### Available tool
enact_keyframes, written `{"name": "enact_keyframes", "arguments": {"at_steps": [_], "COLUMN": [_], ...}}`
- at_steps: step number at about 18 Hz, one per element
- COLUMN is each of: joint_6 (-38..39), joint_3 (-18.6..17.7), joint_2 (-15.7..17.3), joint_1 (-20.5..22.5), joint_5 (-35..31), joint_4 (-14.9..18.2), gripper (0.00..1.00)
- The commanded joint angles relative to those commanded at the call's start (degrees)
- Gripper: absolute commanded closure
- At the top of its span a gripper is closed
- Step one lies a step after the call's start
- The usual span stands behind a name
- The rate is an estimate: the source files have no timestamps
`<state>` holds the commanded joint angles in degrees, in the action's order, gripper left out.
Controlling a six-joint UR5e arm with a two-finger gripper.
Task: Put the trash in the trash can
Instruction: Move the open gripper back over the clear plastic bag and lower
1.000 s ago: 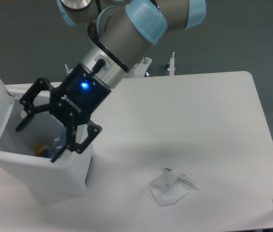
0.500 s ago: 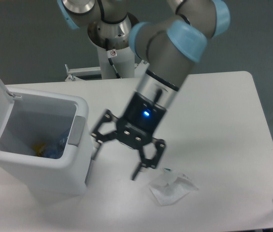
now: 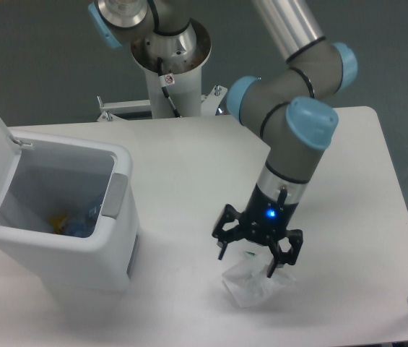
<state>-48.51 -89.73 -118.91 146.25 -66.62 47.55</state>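
White counter (image 3: 333,159), white trash can (image 3: 52,249) (grey side panel), see-through bag (image 3: 250,285), black pincer (image 3: 256,256) with a blue light, grey arm (image 3: 290,130) with pale-blue joints.

The setting is a robotics lab or test cell. Indicators: an industrial-type robot arm (image 3: 290,130) with grey links and light-blue joint caps, mounted on a white pedestal (image 3: 169,69) behind a plain white table (image 3: 348,181); a bare grey floor (image 3: 37,58); a white trash can (image 3: 59,224) standing on the table.
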Motion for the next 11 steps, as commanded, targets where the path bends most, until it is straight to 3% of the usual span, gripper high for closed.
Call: {"name": "enact_keyframes", "arguments": {"at_steps": [5, 9, 11], "joint_6": [-0.1, 0.4, 1.0], "joint_3": [-0.9, -0.2, -0.2], "joint_2": [-1.5, -4.3, -4.6], "joint_1": [-1.0, -4.7, -4.8], "joint_5": [-3.6, -11.4, -11.5], "joint_4": [0.2, 0.3, 0.4], "gripper": [0.02, 0.05, 0.21]}}
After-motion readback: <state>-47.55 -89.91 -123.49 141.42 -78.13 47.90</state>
